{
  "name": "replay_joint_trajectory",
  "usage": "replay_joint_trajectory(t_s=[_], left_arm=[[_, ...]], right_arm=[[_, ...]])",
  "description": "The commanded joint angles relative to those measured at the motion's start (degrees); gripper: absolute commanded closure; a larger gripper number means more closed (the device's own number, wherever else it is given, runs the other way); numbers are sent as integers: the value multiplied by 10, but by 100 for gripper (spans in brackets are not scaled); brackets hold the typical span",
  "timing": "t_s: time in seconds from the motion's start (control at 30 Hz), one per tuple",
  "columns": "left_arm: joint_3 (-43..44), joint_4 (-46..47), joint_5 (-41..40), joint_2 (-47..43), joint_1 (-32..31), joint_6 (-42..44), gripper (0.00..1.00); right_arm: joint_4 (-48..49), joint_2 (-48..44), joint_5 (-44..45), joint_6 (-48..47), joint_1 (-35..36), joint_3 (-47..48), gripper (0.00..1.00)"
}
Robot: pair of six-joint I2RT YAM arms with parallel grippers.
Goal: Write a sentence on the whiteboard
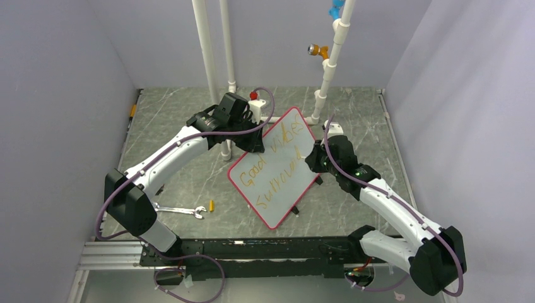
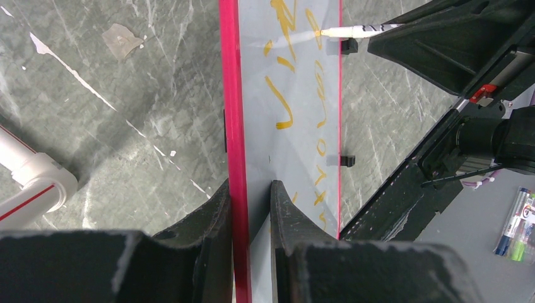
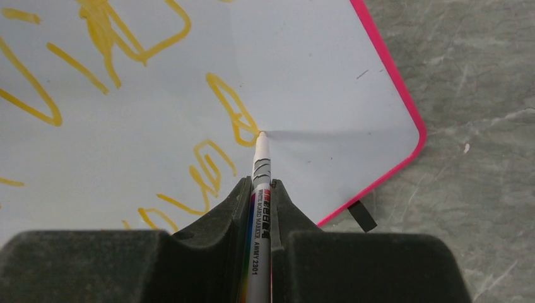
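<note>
Top view, left to right. A wrench (image 1: 180, 210) lies on the desk (image 1: 183, 177) at lower left, with a small yellow piece (image 1: 212, 205) just to its right. Two white pipes (image 1: 205, 50) stand at upper centre-left.

The left hand (image 1: 251, 137) sits just left of frame centre, at the upper left edge of the whiteboard (image 1: 277, 211). In the left wrist view the left hand (image 2: 250, 186) is closed on the whiteboard (image 2: 255, 126): one finger lies against each face and the red-pink rim runs up between them.

The whiteboard occupies the centre of the top view, turned diagonally, with its long sides running from lower left to upper right. The sentence (image 1: 271, 172) is written on it in orange-yellow, in two lines. The first line begins "Good"; the rest is hard to read.

The right hand (image 1: 313, 158) is at the board's right edge. In the right wrist view the right hand (image 3: 260, 184) is clamped on a marker (image 3: 260, 164), whose barrel passes between the fingers. The marker tip touches the whiteboard (image 3: 315, 76) at the last orange stroke (image 3: 233, 113). The left wrist view shows the same marker (image 2: 359, 28) at upper right, with its tip on the board face.
</note>
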Motion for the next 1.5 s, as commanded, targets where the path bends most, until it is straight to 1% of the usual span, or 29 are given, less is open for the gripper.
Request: replay_joint_trajectory(t_s=[0.0,0.27,0.47,0.6,0.8,1.33,1.47], left_arm=[[-6,-4,-35,-18,-7,53,100],[-6,-4,-35,-19,-8,53,100],[-6,-5,-34,-19,-8,54,100],[-6,-4,-35,-20,-8,54,100],[-5,-6,-34,-19,-8,55,100],[1,-17,-47,-7,-15,62,100],[0,-16,-49,-8,-16,62,100]], right_arm=[[-3,-2,24,0,3,-13,100],[-25,-7,74,3,3,-4,100],[-42,-46,109,6,3,16,100],[-39,-72,130,13,3,10,100],[-12,-82,122,29,3,-15,100],[52,-25,73,56,2,-64,100],[55,-24,67,58,2,-75,100]])
